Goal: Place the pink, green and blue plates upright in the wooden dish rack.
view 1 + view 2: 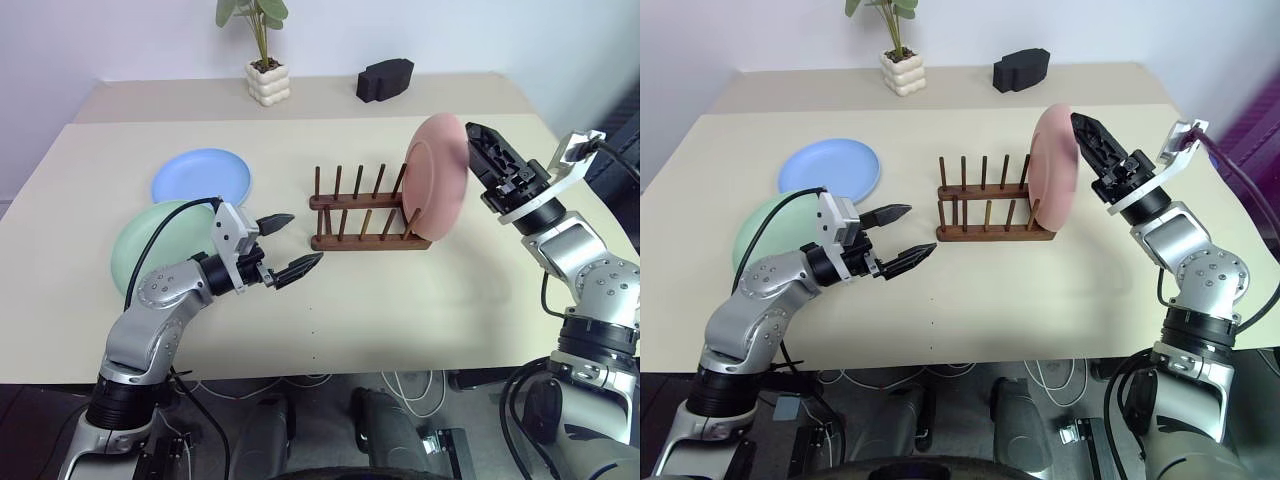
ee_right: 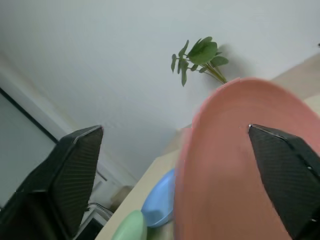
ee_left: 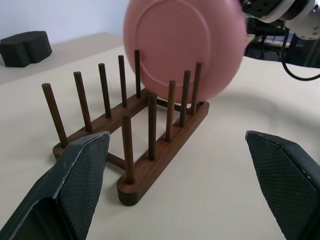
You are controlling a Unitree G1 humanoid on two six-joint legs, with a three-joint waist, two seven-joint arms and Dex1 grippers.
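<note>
since pink plate [image 1: 438, 178] stands upright in last slot of wooden dish rack [image 1: 362, 212], right gripper [image 2: 175, 175] jaws wide around rim, left gripper [image 1: 286, 246] wide, empty. plate seems rigid, light, smooth; take by rim.

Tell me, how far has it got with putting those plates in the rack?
One of three. The pink plate stands upright at the right end of the wooden rack, with the right gripper open beside it. The left gripper is open and empty. The blue plate and green plate lie flat, left to do.
</note>
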